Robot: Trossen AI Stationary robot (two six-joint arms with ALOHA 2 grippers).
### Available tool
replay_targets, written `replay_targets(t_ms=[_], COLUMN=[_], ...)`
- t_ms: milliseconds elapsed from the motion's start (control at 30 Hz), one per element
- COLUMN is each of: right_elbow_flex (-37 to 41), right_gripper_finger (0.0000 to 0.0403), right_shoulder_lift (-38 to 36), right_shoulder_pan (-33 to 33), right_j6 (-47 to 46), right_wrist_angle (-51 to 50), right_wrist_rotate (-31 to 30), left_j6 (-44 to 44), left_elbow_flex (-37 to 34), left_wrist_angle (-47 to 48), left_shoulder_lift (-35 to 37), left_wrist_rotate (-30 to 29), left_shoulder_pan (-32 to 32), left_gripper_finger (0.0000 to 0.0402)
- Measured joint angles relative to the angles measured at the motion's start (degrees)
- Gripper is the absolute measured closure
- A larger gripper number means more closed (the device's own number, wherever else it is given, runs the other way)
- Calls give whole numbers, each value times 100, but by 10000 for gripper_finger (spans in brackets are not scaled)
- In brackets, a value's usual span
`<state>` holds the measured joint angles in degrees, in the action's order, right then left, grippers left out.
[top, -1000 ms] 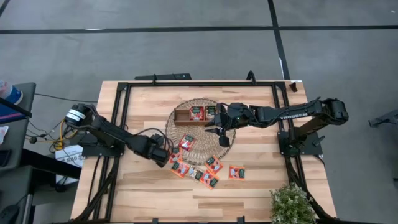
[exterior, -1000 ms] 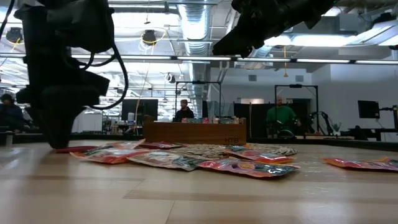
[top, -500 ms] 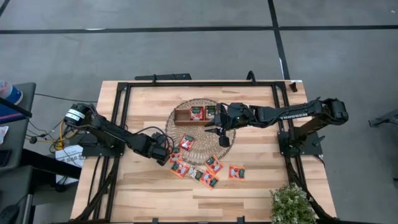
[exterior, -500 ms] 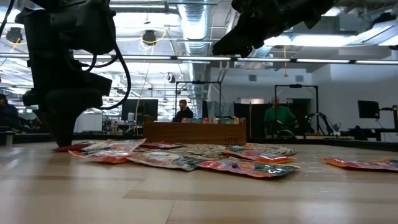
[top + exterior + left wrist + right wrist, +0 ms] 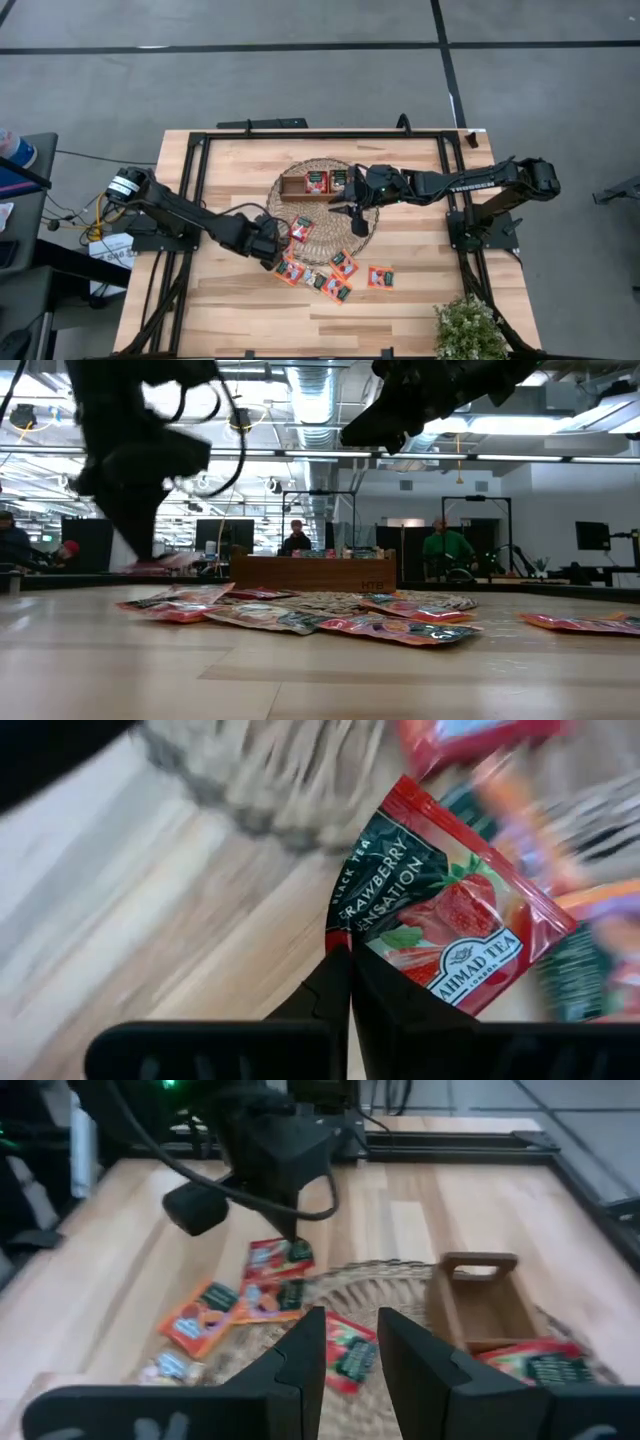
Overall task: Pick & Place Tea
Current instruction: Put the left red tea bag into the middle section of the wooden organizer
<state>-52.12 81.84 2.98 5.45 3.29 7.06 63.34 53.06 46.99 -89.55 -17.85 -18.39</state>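
Lifting off the bench (image 5: 225, 160) now, your left claw (image 5: 345, 960) is pinched shut on the corner of one tea sachet (image 5: 440, 920), which hung at the pile half a second ago and rides clear left of centre in the low view. That suggests the pick is made; the wooden tray (image 5: 318, 184) at upper centre comes next. Your right claw (image 5: 348, 1345) hovers slightly parted over the woven mat (image 5: 370, 225), empty.

Ten tea sachets (image 5: 379, 277), one tray (image 5: 292, 186)
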Motion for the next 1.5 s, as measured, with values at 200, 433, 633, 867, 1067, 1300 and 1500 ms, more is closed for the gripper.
replay_targets(t_ms=[200, 433, 633, 867, 1067, 1300, 1500], right_elbow_flex=[0, 0, 0, 0, 0, 0, 0], right_gripper_finger=[315, 315, 315, 315, 315, 299, 247], right_shoulder_lift=[0, 0, 0, 0, 0, 0, 0], right_shoulder_pan=[0, 2, 0, -9, -9, -13, -111], right_j6=[-553, -1429, -1523, -1109, -1101, -1143, -1147], right_wrist_angle=[17, 379, 865, 1138, 1361, 1473, 1563], right_wrist_rotate=[621, 649, 563, 303, -16, -123, -102], left_j6=[-255, -1023, -2127, -4398, -5478, -5653, -5688], left_elbow_flex=[722, 1421, 1822, 1923, 1923, 1923, 1923], left_wrist_angle=[918, 1240, 854, -492, -1204, -1289, -1286], left_shoulder_lift=[8, 21, 23, 29, 29, 29, 29], left_wrist_rotate=[-674, -2383, -3820, -4311, -4447, -4439, -4361], left_shoulder_pan=[-2, 0, 4, 8, 13, 96, 157], left_gripper_finger=[401, 401, 401, 401, 401, 401, 401])
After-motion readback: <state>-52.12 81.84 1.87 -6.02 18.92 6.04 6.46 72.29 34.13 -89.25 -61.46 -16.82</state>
